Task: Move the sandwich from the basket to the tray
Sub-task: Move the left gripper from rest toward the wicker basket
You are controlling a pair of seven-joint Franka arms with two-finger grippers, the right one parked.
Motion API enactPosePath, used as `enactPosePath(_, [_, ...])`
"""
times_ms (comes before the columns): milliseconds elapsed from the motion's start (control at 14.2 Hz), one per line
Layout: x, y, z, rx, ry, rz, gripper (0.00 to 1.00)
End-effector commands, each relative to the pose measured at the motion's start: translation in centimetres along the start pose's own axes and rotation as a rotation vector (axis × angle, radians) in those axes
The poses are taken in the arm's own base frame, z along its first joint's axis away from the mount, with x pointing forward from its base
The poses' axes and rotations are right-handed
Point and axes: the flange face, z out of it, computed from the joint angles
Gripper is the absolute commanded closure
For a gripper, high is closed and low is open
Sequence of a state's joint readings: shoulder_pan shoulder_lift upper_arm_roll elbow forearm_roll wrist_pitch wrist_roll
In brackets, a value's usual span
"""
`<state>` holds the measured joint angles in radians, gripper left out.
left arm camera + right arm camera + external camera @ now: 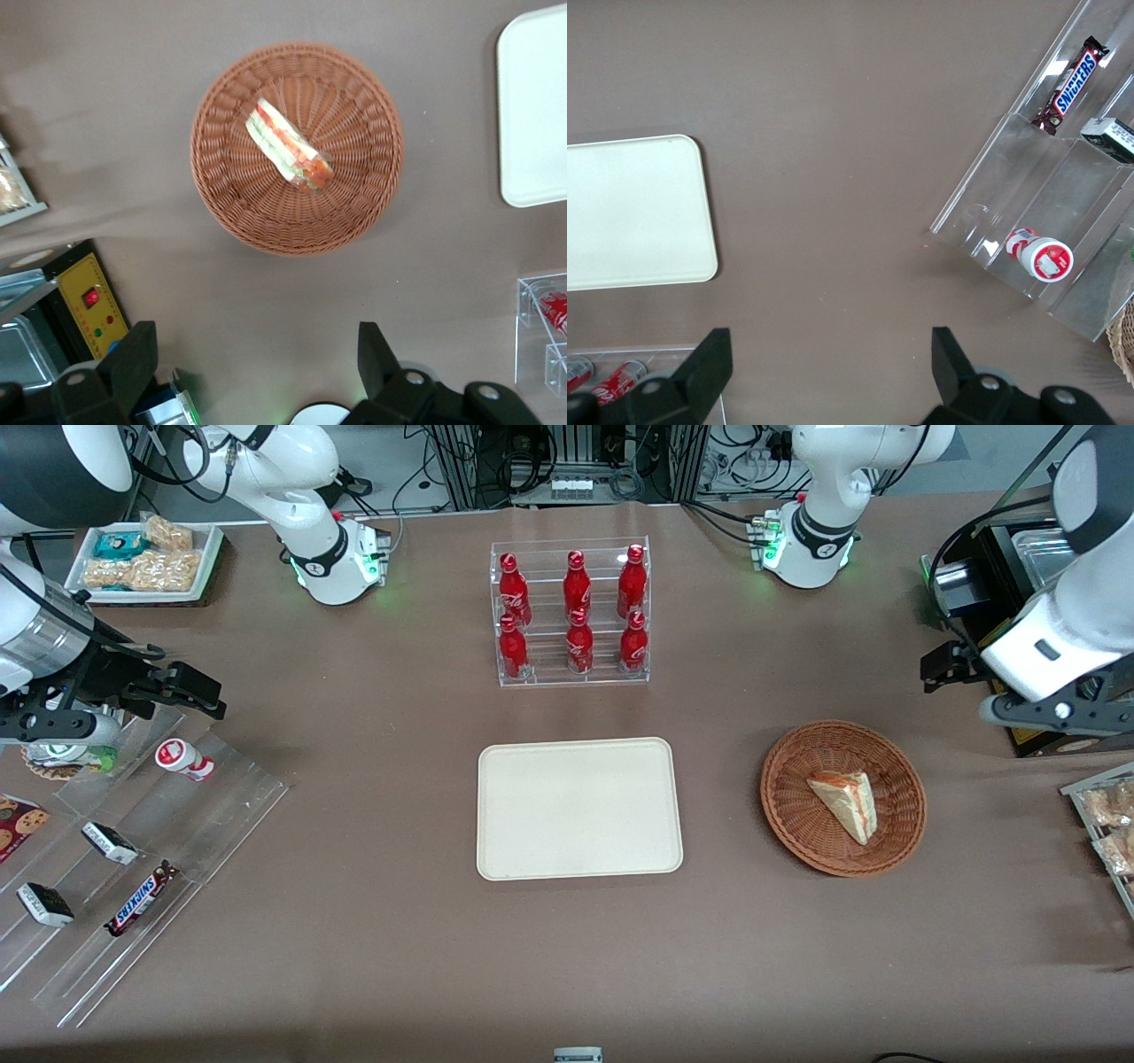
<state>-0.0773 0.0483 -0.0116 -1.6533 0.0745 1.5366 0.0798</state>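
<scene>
Front view: triangular sandwich [846, 804] in woven wicker basket [797, 828]; tool [257, 367] spread.

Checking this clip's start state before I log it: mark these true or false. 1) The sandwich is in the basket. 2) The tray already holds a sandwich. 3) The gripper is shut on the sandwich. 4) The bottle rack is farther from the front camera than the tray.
1) True: the sandwich lies in the basket.
2) False: the tray holds nothing.
3) False: the gripper hangs open above the table, apart from the basket, holding nothing.
4) True: the bottle rack stands farther off than the tray.
</scene>
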Motion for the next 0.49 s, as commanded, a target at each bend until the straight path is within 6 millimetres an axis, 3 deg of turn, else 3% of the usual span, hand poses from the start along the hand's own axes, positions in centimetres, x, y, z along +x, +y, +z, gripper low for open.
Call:
enactPosePath(0, [1.6,0.6,4.1,-0.006,-0.015,0.010,0.00])
enactPosePath(70, [1.8,0.7,5.8,-0.009,-0.009,0.011,0.00])
enactPosePath(281, [2.3,1.2,13.3,-0.010,0.032,-0.104,0.00])
enactPosePath(421, [2.1,1.6,16.8,-0.012,0.074,-0.158,0.00])
